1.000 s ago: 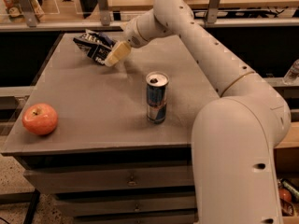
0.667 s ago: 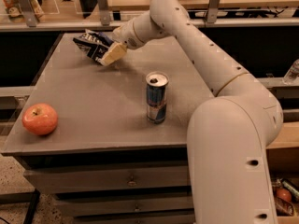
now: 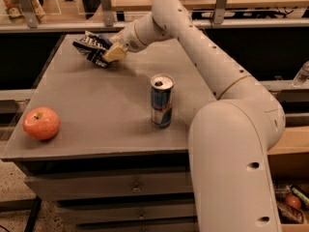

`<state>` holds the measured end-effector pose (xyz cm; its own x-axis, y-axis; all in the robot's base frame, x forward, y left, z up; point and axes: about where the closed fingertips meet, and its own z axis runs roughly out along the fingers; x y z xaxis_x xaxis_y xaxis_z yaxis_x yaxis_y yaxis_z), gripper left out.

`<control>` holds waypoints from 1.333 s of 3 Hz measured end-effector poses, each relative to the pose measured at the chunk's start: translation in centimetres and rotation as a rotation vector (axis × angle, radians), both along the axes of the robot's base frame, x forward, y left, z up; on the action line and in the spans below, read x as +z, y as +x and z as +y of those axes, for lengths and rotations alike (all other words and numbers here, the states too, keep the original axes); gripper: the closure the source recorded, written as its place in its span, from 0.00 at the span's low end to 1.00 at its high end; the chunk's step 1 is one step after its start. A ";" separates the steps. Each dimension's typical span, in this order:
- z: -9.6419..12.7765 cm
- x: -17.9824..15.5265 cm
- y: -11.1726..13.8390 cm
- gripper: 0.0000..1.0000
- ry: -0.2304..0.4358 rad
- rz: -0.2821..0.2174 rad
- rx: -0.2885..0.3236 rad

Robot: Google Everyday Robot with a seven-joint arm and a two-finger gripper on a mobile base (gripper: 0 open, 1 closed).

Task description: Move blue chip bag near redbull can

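Front-left of surface: apple, irrelevant. Back-left: blue chip bag, unmoved, with claw now touching its right edge after creeping left over the last second; open or closed, cannot tell. Looks like grasp just starting, with carry to redbull can, upright mid-surface and well apart, pending.

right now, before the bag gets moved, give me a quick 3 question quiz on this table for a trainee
1. Fill in: the apple sits near the table's ___ edge.
2. True or false: the redbull can stands upright.
3. The gripper is at which thing? A apple, B blue chip bag, C redbull can.

Key: 1 front. 2 true. 3 B; the gripper is against the bag on the table's far side, well away from the can.
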<state>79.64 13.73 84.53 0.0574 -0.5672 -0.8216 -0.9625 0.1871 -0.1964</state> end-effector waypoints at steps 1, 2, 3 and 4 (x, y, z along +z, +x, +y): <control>-0.9 0.4 0.1 0.87 0.002 -0.005 0.005; -3.2 1.5 -0.3 1.00 -0.004 -0.030 0.020; -5.9 2.4 -1.7 1.00 -0.025 -0.061 0.027; -7.3 2.7 -4.4 1.00 -0.050 -0.080 0.103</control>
<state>75.21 6.40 87.18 0.1817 -0.5952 -0.7827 -0.9570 0.0761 -0.2801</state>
